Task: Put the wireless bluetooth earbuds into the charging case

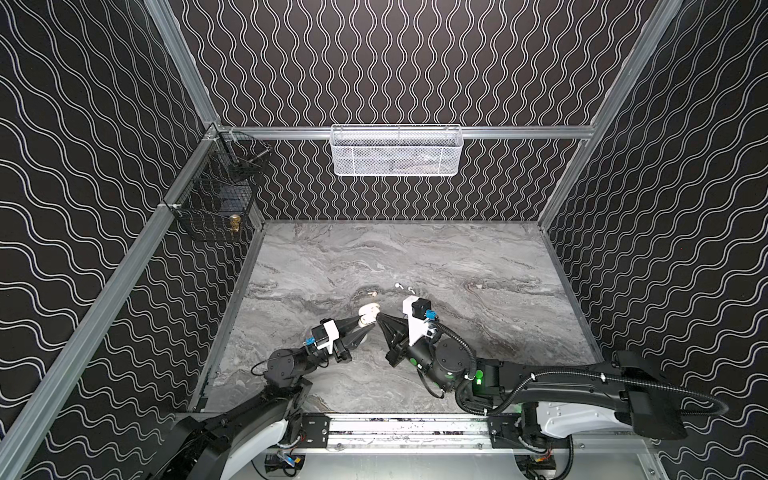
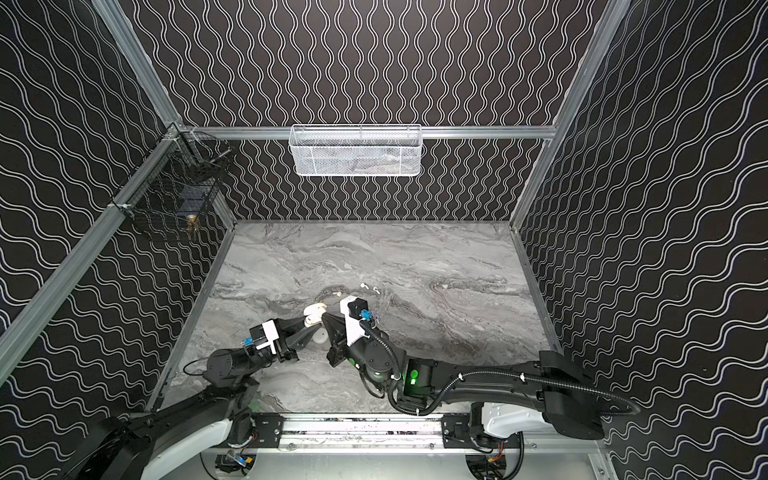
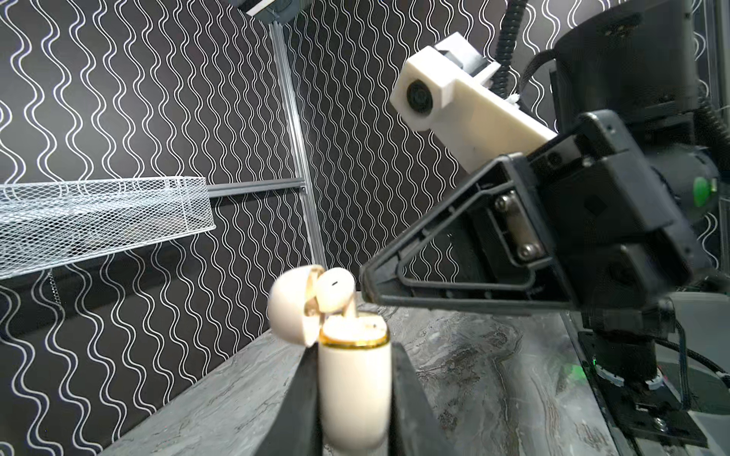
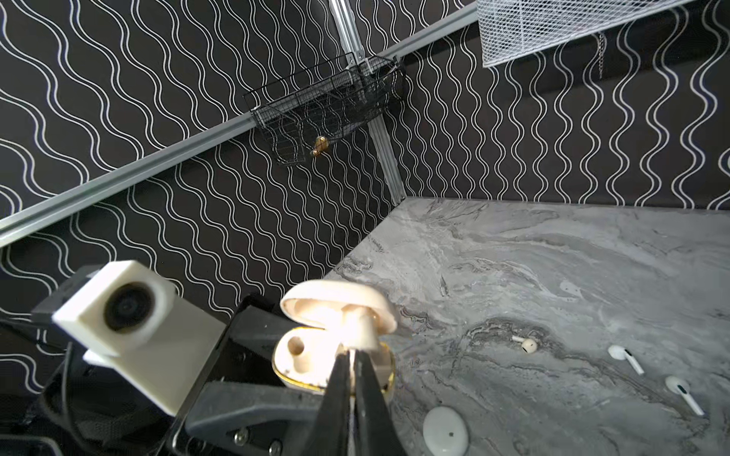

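While left tool [image 3: 353, 349] clamps charging case [image 3: 353, 395], right tool [image 4: 350, 355] is fully closed.

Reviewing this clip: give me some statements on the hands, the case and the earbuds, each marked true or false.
1. The left hand grips the cream charging case, whose lid is open. True.
2. A cream earbud sticks up out of that case. True.
3. The right hand has its jaws spread wide. False: they are shut, close by that earbud.
4. No earbud lies on the table. False: three loose earbuds lie on the table.
5. A white case lies closed on the table. True.
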`<state>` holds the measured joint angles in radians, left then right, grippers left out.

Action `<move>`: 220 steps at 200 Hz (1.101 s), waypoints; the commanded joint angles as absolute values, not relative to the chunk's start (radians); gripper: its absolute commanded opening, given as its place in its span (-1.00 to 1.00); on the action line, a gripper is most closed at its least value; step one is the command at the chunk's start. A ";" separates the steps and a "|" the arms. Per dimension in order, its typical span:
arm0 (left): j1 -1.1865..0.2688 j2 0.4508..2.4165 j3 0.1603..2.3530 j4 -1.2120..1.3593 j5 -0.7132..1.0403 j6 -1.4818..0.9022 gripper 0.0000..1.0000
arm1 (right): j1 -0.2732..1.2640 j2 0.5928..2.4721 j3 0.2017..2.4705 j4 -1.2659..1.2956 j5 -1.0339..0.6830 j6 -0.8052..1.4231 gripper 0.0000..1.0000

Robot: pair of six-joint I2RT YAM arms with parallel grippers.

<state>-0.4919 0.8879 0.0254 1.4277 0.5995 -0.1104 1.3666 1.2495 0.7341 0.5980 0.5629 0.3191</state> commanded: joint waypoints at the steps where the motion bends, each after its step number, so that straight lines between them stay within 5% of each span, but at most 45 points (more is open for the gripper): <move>1: -0.494 0.875 0.025 1.467 0.616 -0.086 -1.00 | 1.367 1.228 0.734 0.554 0.541 0.371 -0.82; 22: -0.493 0.866 0.022 1.457 0.601 -0.081 -1.00 | 1.367 1.212 0.733 0.543 0.568 0.360 -0.78; 64: -0.494 0.864 0.027 1.430 0.581 -0.084 -1.00 | 1.367 1.129 0.683 0.621 0.507 0.261 -0.23; 111: -0.493 0.860 0.052 1.418 0.617 -0.123 -1.00 | 1.366 1.084 0.671 0.632 0.402 0.001 -0.17; 159: -0.504 0.856 0.087 1.364 0.666 -0.135 -1.00 | 1.276 0.933 0.543 0.608 0.048 -0.272 0.32; 220: -0.526 0.899 0.116 1.399 0.745 -0.152 -1.00 | 1.071 1.021 0.638 0.475 -0.242 -0.293 0.50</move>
<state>-0.5205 0.8944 0.1070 1.3613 0.7074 -0.1345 1.0931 0.9848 0.5915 0.5369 -0.0811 -0.2508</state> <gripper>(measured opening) 0.218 0.756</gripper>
